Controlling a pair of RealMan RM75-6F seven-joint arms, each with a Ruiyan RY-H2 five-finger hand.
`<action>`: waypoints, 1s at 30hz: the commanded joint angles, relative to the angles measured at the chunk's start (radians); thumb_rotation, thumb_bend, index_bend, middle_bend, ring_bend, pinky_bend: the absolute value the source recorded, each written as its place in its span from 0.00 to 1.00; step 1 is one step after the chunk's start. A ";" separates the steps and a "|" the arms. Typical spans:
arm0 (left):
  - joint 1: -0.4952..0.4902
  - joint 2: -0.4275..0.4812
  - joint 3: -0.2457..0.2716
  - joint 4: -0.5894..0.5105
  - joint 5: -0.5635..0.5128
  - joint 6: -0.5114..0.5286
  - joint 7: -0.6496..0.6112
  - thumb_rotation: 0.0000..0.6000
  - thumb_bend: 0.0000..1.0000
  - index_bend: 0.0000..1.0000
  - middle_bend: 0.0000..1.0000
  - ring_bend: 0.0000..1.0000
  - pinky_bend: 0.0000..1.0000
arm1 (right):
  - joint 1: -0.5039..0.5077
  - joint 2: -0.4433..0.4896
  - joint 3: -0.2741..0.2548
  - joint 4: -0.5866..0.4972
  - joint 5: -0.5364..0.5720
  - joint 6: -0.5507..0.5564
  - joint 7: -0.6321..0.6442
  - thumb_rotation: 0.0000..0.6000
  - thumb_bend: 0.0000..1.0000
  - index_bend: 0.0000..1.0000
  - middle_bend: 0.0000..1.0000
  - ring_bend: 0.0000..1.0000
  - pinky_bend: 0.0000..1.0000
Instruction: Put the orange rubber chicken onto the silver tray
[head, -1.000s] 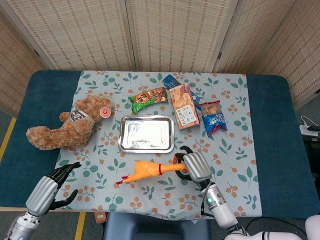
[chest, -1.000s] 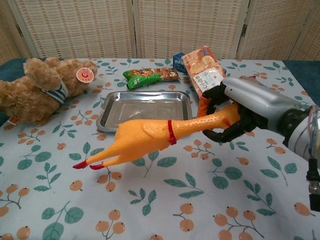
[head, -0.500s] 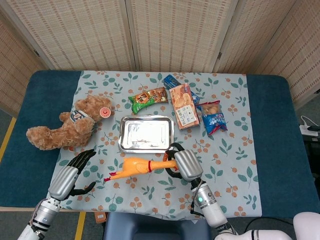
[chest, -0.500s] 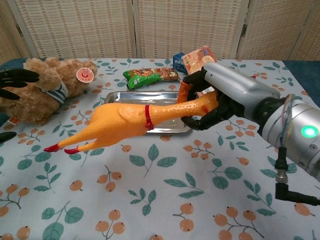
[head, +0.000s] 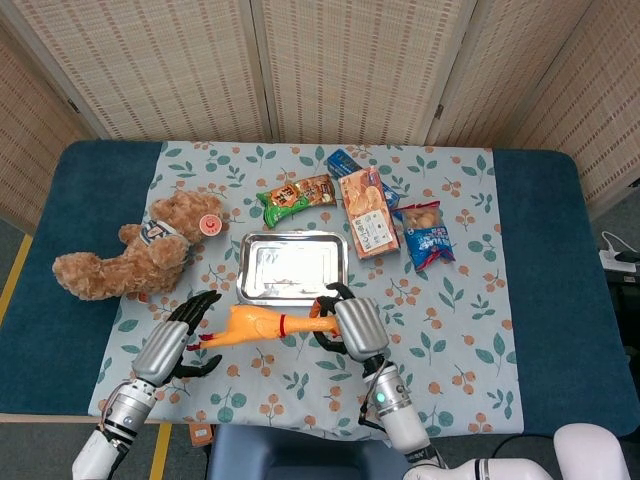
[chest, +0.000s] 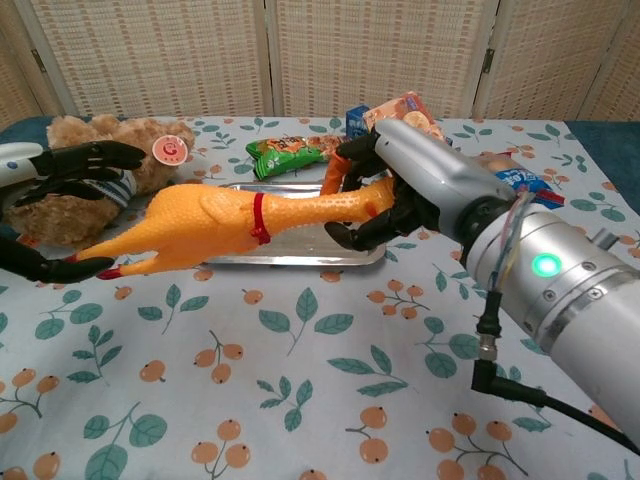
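The orange rubber chicken (head: 256, 325) (chest: 205, 222) hangs lengthwise above the cloth, just in front of the silver tray (head: 293, 268) (chest: 290, 258). My right hand (head: 352, 326) (chest: 400, 185) grips its neck and head end. Its red feet point left. There my left hand (head: 183, 338) (chest: 62, 170) has its fingers spread, some above and the thumb below the feet. Whether they touch the chicken I cannot tell. In the chest view the chicken's neck hides part of the tray, which holds nothing.
A brown teddy bear (head: 130, 255) lies left of the tray. Behind the tray lie a green snack pack (head: 295, 195), an orange cracker pack (head: 365, 212), a blue box (head: 345, 160) and a blue packet (head: 425, 235). The flowered cloth's front edge is close below my hands.
My right hand has carried the chicken leftward and nearer the tray's front edge. My left hand has come down and in until its fingers bracket the chicken's feet.
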 joint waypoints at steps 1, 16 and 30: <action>-0.018 -0.027 -0.017 -0.003 -0.045 -0.015 0.020 1.00 0.30 0.00 0.00 0.00 0.10 | 0.010 -0.020 0.009 0.004 0.012 -0.005 -0.001 1.00 0.35 0.86 0.57 0.62 0.68; -0.071 -0.121 -0.066 0.048 -0.199 -0.023 0.076 1.00 0.31 0.02 0.08 0.10 0.32 | 0.041 -0.068 0.046 0.031 0.045 -0.011 -0.018 1.00 0.35 0.86 0.57 0.63 0.68; -0.074 -0.167 -0.086 0.090 -0.253 0.018 0.083 1.00 0.59 0.69 0.73 0.67 0.87 | 0.049 -0.069 0.047 0.032 0.054 -0.006 -0.026 1.00 0.35 0.86 0.57 0.63 0.68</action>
